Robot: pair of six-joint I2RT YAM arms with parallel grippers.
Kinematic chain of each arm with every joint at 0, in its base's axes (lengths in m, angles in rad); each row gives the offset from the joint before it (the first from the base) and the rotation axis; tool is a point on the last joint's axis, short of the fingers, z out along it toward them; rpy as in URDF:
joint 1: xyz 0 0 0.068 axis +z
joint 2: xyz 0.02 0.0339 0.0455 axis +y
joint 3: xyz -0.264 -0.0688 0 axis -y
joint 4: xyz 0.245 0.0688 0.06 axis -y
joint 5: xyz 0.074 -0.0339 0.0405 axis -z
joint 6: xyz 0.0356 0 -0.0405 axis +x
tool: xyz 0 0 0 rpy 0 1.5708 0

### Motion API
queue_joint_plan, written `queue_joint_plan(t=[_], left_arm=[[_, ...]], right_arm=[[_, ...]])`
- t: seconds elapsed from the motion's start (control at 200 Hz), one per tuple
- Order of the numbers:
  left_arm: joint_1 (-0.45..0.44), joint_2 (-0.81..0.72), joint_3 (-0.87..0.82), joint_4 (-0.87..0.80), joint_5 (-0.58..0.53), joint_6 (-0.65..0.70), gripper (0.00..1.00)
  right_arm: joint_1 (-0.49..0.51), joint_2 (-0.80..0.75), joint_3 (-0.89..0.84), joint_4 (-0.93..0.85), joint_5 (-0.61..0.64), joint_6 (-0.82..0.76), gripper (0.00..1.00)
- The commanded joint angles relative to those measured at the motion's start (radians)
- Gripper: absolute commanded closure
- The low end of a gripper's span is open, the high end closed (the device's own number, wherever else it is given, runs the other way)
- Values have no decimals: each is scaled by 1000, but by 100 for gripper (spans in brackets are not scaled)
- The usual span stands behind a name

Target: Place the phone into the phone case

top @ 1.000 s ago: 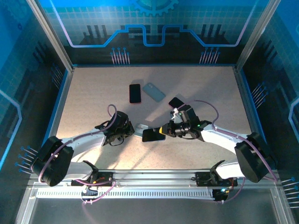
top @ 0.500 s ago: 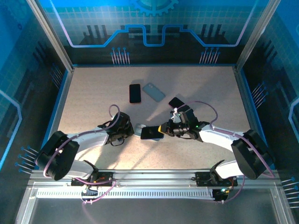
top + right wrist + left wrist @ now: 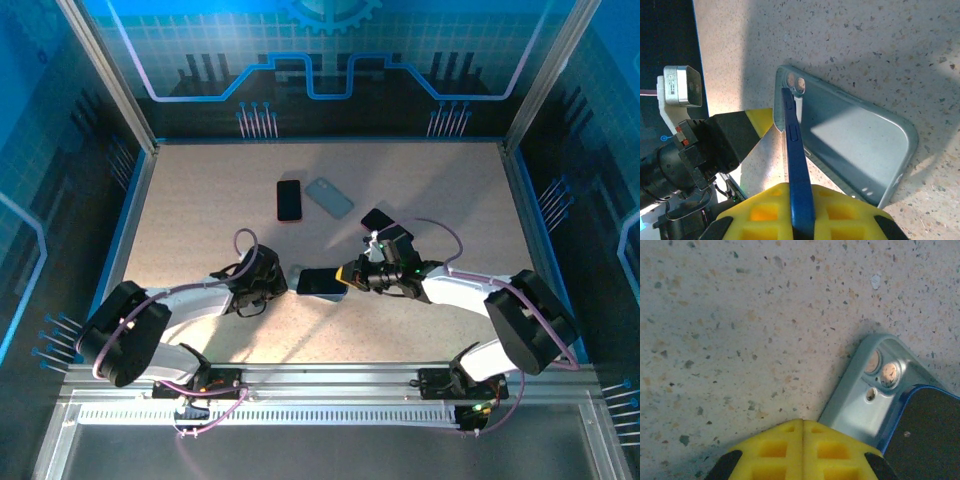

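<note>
The phone (image 3: pixel 320 282), dark with a blue edge, is tilted screen up over the pale grey-blue phone case (image 3: pixel 855 132), its top end down by the camera cut-out. My right gripper (image 3: pixel 802 195) is shut on the phone's (image 3: pixel 796 150) lower end. The case lies open side up on the table. My left gripper (image 3: pixel 802 424) is shut with nothing in it, its yellow tip against the case's (image 3: pixel 862 395) edge near the cut-out. From above, the left gripper (image 3: pixel 280 283) and right gripper (image 3: pixel 347 275) face each other across the phone.
Further back on the speckled table (image 3: pixel 200 200) lie a red-edged phone (image 3: pixel 289 199), a second grey-blue case (image 3: pixel 329 196) and a black phone (image 3: pixel 377 220) close behind the right arm. Blue walls ring the table.
The right gripper has carried the phone left and down onto the case. The left gripper has shifted slightly right, up to the case's edge.
</note>
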Motion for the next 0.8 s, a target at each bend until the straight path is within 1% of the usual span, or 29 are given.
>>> queue_joint_plan(t=[0.0,0.205,0.4,0.565,0.65,0.795], left_arm=[[-29,-3,-19,26,16,-29,100],[-51,-4,-27,42,18,-54,100],[-58,-13,-27,37,15,-60,100],[-57,-71,-3,-44,-41,-40,100],[-55,-106,21,-96,-78,-20,100],[-46,-114,65,-149,-105,21,100]], right_arm=[[7,30,-2,-35,69,-6,100],[6,42,10,-72,102,-23,100],[-1,59,21,-78,100,-27,100],[-16,41,10,-74,90,-19,100],[-41,39,-11,-48,67,-1,100],[-59,28,-31,-47,53,7,100]])
